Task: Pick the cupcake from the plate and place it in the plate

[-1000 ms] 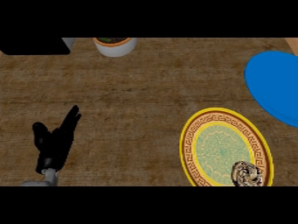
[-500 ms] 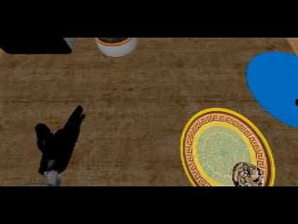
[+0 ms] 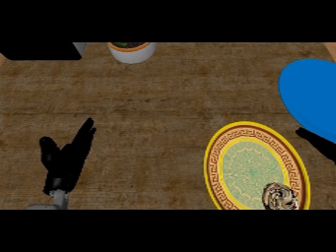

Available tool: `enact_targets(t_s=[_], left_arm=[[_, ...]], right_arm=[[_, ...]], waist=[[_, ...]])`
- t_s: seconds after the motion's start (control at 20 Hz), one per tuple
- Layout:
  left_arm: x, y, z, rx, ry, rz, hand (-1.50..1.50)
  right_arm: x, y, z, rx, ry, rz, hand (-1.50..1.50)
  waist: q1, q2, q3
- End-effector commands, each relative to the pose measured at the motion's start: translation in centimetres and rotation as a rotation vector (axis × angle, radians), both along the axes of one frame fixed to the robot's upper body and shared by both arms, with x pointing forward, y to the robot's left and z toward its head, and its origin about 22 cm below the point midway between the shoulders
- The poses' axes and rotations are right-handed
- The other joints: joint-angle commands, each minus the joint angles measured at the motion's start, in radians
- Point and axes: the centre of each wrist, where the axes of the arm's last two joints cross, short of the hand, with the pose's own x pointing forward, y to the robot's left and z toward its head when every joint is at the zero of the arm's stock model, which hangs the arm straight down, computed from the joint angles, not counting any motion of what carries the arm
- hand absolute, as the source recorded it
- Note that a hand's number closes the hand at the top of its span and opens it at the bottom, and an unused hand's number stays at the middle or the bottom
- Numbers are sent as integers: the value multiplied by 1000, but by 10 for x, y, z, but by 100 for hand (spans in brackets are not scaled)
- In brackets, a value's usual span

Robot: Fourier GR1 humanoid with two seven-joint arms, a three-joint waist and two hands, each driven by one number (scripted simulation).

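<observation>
On the yellow plate (image 3: 232, 162) sits the cupcake (image 3: 280, 196), waiting to be picked, while the left robot hand (image 3: 67, 157) rests open, holding nothing.

Brown cupcake (image 3: 280, 196), apparently upright, sits on the yellow-rimmed plate (image 3: 232, 147); blue plate (image 3: 319, 98) lies beside

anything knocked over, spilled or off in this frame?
Nothing stands out. The cupcake sits on the yellow plate, near its lower edge. The blue plate lies flat at right, and the white pot stands upright at the counter's far edge.
</observation>
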Motion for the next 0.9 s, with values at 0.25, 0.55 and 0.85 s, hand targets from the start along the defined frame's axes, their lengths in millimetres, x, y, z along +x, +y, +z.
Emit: enact_targets(t_s=[0.25,0.55,0.85], left_arm=[[-3,-7,-9,-5,35,-4,0],[-9,1,-7,-10,42,4,0],[0,-10,-16,-17,23,17,0]], right_arm=[[5,22,-29,1,81,25,-150],[-22,39,-49,-62,50,-12,-150],[-22,47,-53,-135,44,-24,-150]], waist=[[1,4,-3],[-2,2,-3],[-4,3,-3]])
